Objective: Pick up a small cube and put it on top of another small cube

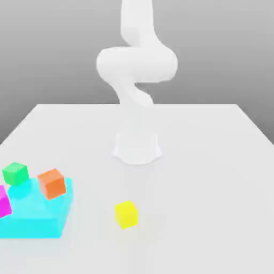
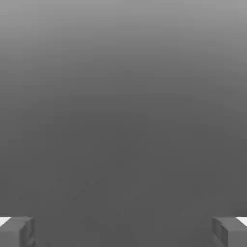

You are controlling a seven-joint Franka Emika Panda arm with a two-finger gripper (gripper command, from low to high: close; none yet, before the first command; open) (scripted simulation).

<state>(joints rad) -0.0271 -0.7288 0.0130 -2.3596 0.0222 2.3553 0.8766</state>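
The small plain bright yellow cube (image 1: 127,214) sits on the pale smooth table (image 1: 198,187), well apart from the flat cyan block (image 1: 40,217) at the exterior view's left. The two-finger gripper (image 2: 123,232) is spread wide, with nothing between its fingertips.

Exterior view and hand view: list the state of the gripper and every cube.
Gripper: open, nothing between its fingers.
Yellow cube: on the table, not stacked.
Orange cube: tilted, by the cyan block.
Green cube: not held.
Magenta cube: partly out of frame.
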